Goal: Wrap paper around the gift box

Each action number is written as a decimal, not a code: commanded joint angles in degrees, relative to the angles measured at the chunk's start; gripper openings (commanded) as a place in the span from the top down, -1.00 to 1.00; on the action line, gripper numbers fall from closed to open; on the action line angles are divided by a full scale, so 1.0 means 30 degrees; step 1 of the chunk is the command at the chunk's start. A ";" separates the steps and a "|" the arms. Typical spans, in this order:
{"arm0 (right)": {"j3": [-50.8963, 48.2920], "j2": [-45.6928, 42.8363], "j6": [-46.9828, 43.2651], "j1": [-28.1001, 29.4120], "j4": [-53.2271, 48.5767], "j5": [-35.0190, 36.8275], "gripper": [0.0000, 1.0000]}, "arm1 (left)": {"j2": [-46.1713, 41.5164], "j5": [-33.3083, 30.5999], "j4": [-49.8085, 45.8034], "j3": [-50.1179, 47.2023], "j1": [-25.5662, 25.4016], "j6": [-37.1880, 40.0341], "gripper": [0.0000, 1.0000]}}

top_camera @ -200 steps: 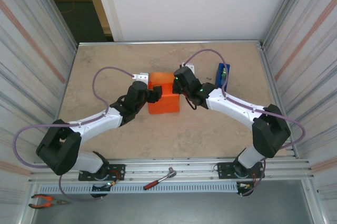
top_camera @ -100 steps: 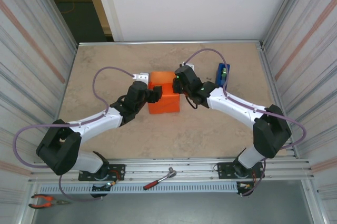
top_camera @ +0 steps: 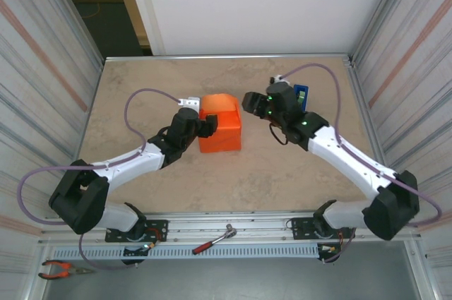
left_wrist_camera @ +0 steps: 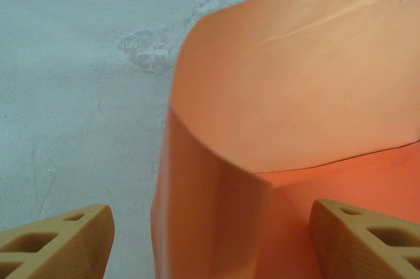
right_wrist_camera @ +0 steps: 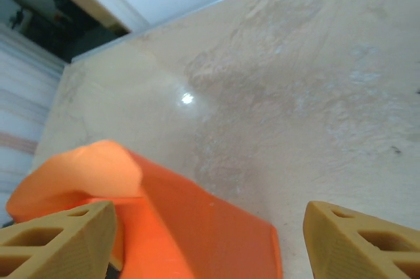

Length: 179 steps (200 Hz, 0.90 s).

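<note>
- Now the thin bright orange matte paper sheet [top_camera: 220,134] sits folded boxlike at table centre, its flap curling at 12 o'clock.
- The left gripper [top_camera: 207,128], jaws apart, straddles its 9 o'clock edge; the right gripper [top_camera: 249,100], jaws apart, hangs empty at 2 o'clock.
- Light, springy, crease-prone, I judge: pinch the flap's rim.

one orange paper [top_camera: 220,130], one blue tape dispenser [top_camera: 304,95], two robot arms [top_camera: 134,162] [top_camera: 346,155], one ratchet [top_camera: 215,239], one pliers [top_camera: 60,269]

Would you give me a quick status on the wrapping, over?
Left gripper open, straddling the paper at its left edge. Right gripper open, apart from it. Paper folded up boxlike, far flap curled loose. Blue tape dispenser behind right wrist.
</note>
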 commanded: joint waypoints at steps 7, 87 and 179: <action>-0.1195 -0.0104 0.2000 -0.1572 0.0516 -0.2929 0.01 | 0.0818 -0.0180 -0.2652 -0.0099 -0.0138 0.0311 -0.57; -0.0639 0.3132 0.2783 -0.1959 0.3332 -0.6560 1.00 | 0.0880 -0.0196 -0.2854 0.0112 -0.0143 0.0431 -0.56; 0.0930 0.5783 0.2549 -0.0430 0.3873 -0.7244 1.00 | 0.0850 -0.0268 -0.2905 0.0052 -0.0138 0.0384 -0.56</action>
